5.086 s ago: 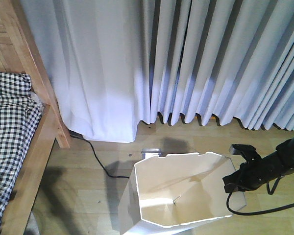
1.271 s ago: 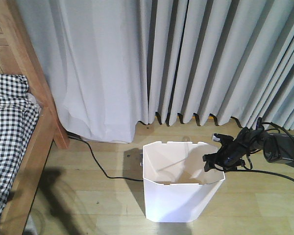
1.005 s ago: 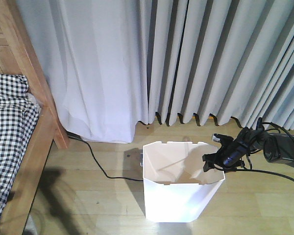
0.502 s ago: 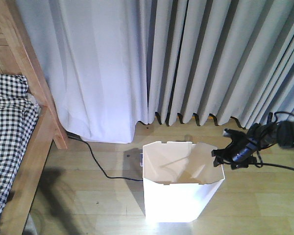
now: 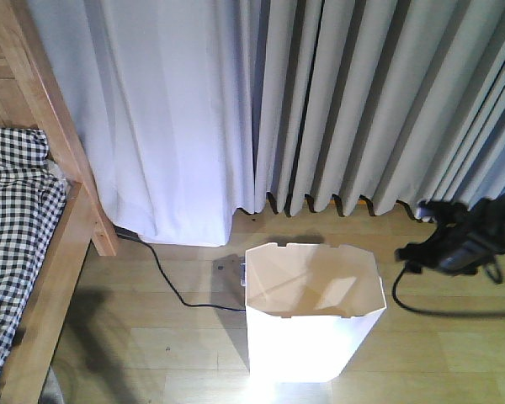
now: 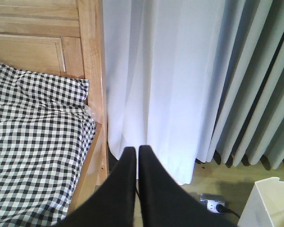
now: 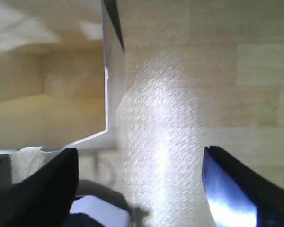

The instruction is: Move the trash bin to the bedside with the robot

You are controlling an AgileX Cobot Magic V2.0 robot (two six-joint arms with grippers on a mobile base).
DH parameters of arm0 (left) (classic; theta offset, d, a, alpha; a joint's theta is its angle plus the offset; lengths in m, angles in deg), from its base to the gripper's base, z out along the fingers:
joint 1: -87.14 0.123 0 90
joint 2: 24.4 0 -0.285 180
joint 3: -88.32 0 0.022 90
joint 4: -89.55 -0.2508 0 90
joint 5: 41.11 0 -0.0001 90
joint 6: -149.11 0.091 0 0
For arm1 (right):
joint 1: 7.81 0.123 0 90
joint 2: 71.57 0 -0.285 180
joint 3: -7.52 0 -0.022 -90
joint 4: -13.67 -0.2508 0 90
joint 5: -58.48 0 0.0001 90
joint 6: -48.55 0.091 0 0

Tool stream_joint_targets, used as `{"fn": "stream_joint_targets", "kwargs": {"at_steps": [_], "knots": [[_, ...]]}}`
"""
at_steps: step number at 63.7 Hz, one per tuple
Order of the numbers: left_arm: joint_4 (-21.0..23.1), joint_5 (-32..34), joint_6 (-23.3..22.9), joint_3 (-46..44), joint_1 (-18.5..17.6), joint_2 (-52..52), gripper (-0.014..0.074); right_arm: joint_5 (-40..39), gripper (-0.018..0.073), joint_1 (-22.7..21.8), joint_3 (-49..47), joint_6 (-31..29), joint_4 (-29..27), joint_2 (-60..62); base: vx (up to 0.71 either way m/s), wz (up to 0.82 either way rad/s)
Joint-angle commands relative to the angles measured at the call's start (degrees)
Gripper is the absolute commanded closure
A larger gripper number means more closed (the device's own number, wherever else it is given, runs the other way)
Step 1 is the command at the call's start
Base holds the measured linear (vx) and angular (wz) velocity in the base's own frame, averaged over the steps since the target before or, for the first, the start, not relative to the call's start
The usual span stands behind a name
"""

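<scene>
The trash bin (image 5: pixel 313 311) is standing upright on the floor (image 5: pixel 151 345), in front of the curtain (image 5: pixel 320 101). The bed (image 5: pixel 34 244) is lying well apart to its left. A power cable (image 5: pixel 172 286) is running along the floor between them. The right gripper (image 5: pixel 422 249) is hovering just right of the bin, apart from its rim.

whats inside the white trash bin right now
Nothing shows inside the trash bin: the front view takes in bare cream inner walls with a patch of light. Its near wall hides the floor of the bin, so something small lying there cannot be ruled out.
</scene>
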Motion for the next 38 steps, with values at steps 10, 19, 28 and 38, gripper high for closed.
{"fn": "stream_joint_targets", "kwargs": {"at_steps": [10, 19, 28, 38], "knots": [[0.13, 3.76, -0.25, 0.19, -0.17, 0.81, 0.0603, -2.46, 0.0031, -0.15, 11.69, -2.26, 0.37, 25.29, 0.00, 0.00], [0.13, 3.76, -0.25, 0.19, -0.17, 0.81, 0.0603, 0.86, 0.0031, -0.15, 16.40, -2.26, 0.37, 39.09, 0.00, 0.00], [0.13, 3.76, -0.25, 0.19, -0.17, 0.81, 0.0603, 4.25, 0.0031, -0.15, 20.02, -2.26, 0.37, 53.79, 0.00, 0.00], [0.13, 3.76, -0.25, 0.19, -0.17, 0.81, 0.0603, 12.05, 0.0031, -0.15, 20.89, -2.03, -0.08, 68.15, 0.00, 0.00]]}}
